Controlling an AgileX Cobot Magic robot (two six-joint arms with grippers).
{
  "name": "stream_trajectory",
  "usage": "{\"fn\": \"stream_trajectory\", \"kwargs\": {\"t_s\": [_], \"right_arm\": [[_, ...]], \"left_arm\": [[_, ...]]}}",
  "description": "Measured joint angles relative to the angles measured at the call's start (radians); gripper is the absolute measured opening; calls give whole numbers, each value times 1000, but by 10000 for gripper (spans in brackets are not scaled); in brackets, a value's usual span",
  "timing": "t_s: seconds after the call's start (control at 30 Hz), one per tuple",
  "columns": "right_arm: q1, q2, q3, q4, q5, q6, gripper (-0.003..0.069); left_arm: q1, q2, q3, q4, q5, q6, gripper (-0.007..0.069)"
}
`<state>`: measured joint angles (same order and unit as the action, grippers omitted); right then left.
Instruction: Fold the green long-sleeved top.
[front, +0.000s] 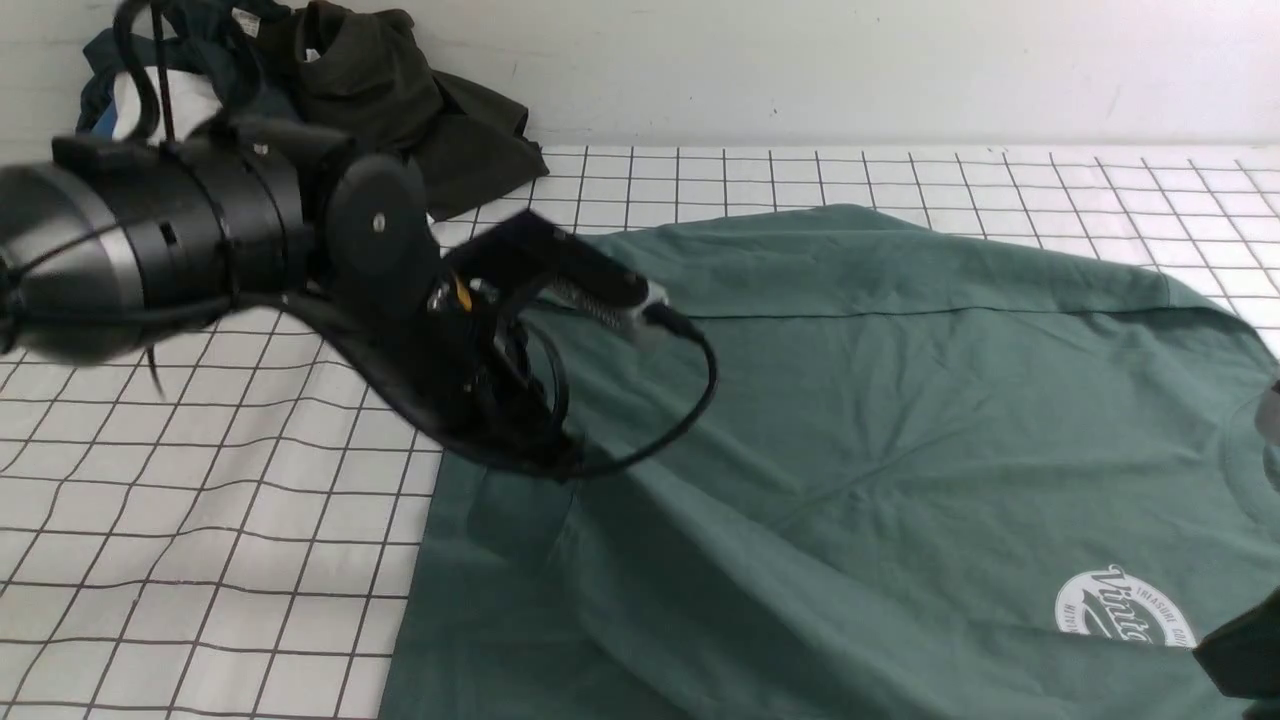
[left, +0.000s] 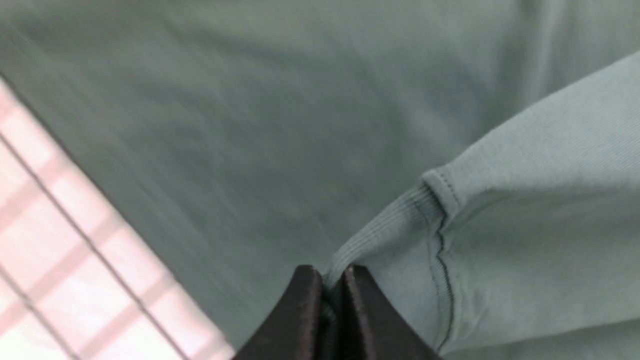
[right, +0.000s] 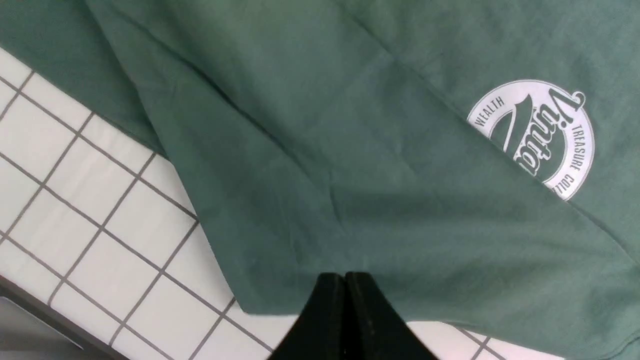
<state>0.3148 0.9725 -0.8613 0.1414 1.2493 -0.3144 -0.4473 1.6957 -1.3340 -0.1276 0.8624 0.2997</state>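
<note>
Front view: a dark garment pile (front: 400, 100) sits far left at the back of the gridded table (front: 200, 500). Over the top's (front: 850, 400) left edge, the left gripper (left: 327, 275) pinches its ribbed cuff (left: 380, 235). The top lies spread rightward, logo (front: 1125, 608) up. The right gripper (right: 345, 277) is clenched above the top, with no cloth seen between its fingers.

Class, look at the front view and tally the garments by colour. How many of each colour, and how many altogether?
green top: 1
dark olive-black garment: 1
blue garment, partly hidden: 1
white garment, partly hidden: 1
Total: 4
</note>
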Motion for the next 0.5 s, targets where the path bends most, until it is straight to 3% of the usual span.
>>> {"fn": "stream_trajectory", "kwargs": {"t_s": [0.23,0.4,0.5], "right_arm": [[0,0,0,-35,0,1,-14],[1,0,0,-69,-1,14,-14],[1,2,0,-115,-56,47,-14]], "left_arm": [[111,194,-299,-1,143,0,20],[143,310,-390,-3,163,0,26],[147,403,-446,13,160,0,90]]}}
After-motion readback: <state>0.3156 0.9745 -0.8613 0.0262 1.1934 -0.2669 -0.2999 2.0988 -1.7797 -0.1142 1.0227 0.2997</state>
